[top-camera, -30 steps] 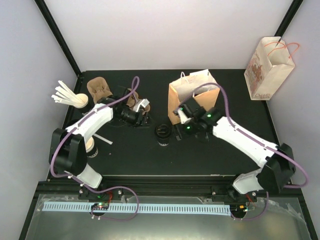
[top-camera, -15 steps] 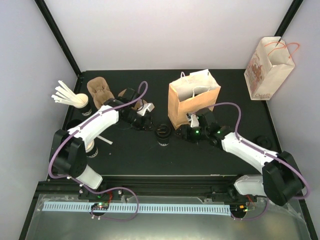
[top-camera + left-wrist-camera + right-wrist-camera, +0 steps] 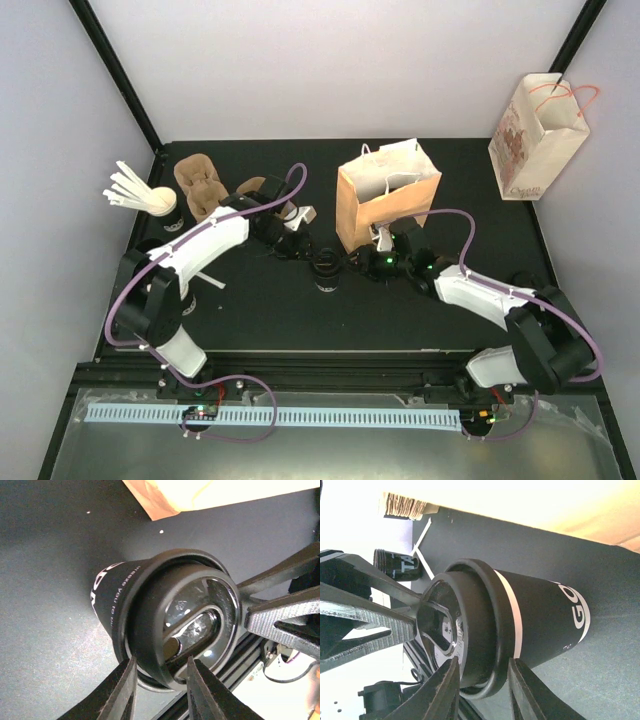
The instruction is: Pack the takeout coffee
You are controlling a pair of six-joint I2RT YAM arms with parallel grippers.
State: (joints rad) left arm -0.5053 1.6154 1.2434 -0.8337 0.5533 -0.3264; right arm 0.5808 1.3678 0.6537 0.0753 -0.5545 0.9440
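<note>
Between left tool [image 3: 306, 247] and right tool [image 3: 354, 263], black lidded takeout coffee [image 3: 325, 267], upright.

Black cup [image 3: 540, 622] with white band and lettering, glossy black lid [image 3: 192, 625], tan paper bag [image 3: 372, 213].

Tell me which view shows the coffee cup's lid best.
Left wrist: the lid faces the camera and fills the frame, with its sip slot clear. The right wrist view shows it side-on atop the cup. The top view shows only a small dark disc.
</note>
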